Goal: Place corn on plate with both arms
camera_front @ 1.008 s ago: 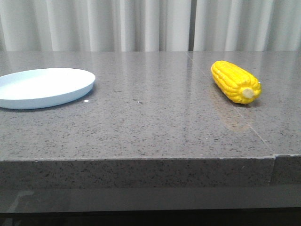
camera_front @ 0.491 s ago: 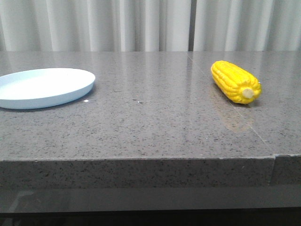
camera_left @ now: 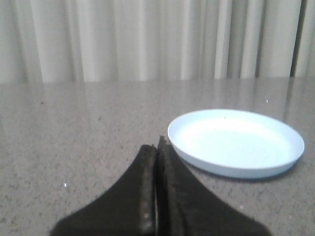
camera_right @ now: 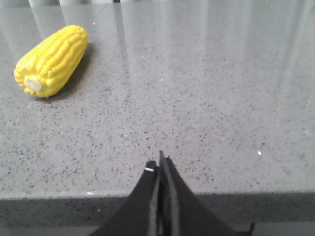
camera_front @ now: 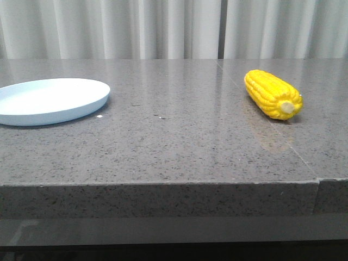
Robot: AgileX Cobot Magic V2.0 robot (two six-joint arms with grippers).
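Note:
The yellow corn [camera_front: 273, 94] lies on the grey stone table at the right, its cream stub end toward the front edge. The pale blue plate [camera_front: 51, 100] rests at the left with nothing on it. Neither arm shows in the front view. In the left wrist view my left gripper [camera_left: 157, 147] is shut and holds nothing, with the plate [camera_left: 236, 142] just beyond it to one side. In the right wrist view my right gripper [camera_right: 161, 162] is shut and holds nothing, well above the table's front edge, well apart from the corn [camera_right: 51, 60].
The grey speckled table [camera_front: 179, 136] has a seam running toward its front right corner. White curtains [camera_front: 163, 27] hang behind the far edge. The front edge [camera_right: 98, 196] drops away well below the right gripper.

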